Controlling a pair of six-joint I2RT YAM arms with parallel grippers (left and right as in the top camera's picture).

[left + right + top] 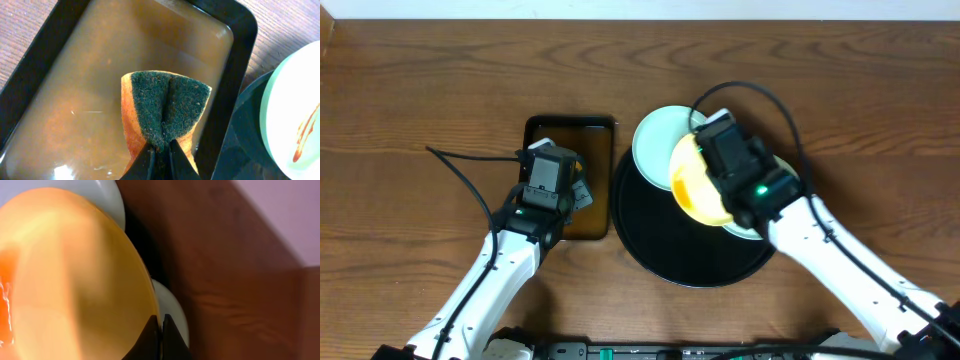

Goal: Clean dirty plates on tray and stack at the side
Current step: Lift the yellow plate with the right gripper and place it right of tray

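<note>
Left arm: left hand was clamped on the sponge, fingers pinching its near end so that it folded down the middle, green scouring face up and orange foam showing at the sides. The sponge hung over the brown tray, a rectangular one with a black rim, sitting on the bench just left of the round tray. The brown tray held a shallow brown liquid; couldn't tell whether the sponge touched it.

Middle: black tray, round and glossy, was just beside the brown tray. First mint plate sat at its upper-left edge, overhanging the rim towards the back. The left wrist view showed a thin red-brown sauce streak on it.

Right arm: right hand was closed on the rim of the yellow plate, fingers together on the edge. The plate was tilted over the tray and in the overhead view overlapped the first mint plate. It had an orange-red patch on the left part of its face. Second mint plate lay under it on the tray's right side, mostly covered by the plate and the arm.
</note>
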